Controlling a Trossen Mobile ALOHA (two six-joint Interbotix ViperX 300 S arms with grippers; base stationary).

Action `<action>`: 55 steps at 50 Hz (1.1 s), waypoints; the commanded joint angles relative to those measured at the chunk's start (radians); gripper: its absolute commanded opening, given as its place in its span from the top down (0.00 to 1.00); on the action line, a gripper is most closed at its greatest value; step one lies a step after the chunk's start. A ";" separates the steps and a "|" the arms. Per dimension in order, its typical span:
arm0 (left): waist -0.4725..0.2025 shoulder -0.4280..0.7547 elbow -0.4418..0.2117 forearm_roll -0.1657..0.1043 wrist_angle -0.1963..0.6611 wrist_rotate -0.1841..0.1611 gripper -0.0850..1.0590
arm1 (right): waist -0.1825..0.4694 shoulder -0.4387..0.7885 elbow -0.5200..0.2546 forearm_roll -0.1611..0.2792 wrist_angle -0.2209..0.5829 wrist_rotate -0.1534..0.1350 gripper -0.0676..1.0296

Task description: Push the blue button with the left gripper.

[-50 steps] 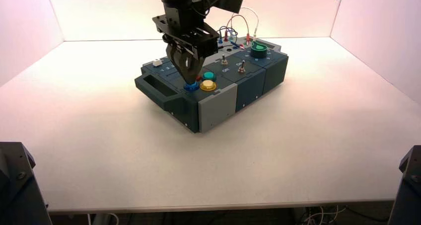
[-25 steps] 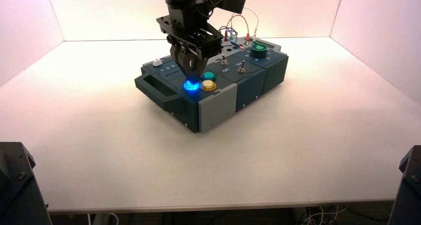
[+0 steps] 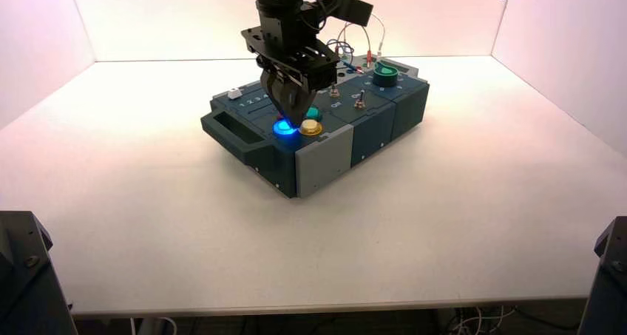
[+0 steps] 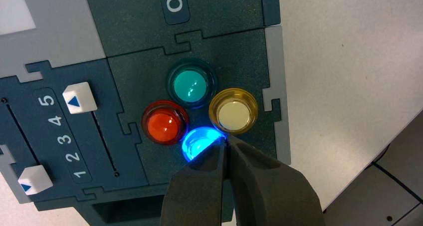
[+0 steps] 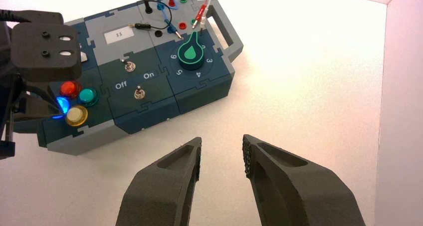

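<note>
Blue button (image 4: 198, 141) glows bright, right under jaws' tip, part hidden. Left gripper (image 4: 227, 148) jaws pressed together into one point, good for poking. Yellow button (image 4: 233, 111) just beside tip, red button (image 4: 164, 122) near. Right gripper (image 5: 222, 153) jaws spread, waits over tabletop (image 3: 458, 202), well apart.

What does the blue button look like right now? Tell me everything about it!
The blue button is a small round see-through dome, like shiny plastic, glowing bright blue. It sits at the box's front corner in a tight group with a red button, a teal button and a yellow button. The left pincer, fingers closed to a point, hangs right over it and hides part of it. Whether the tip touches it is hard to tell.
</note>
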 commanded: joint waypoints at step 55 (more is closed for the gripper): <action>0.040 -0.373 0.183 0.014 -0.071 0.014 0.48 | 0.005 0.005 -0.015 0.023 -0.014 0.000 0.53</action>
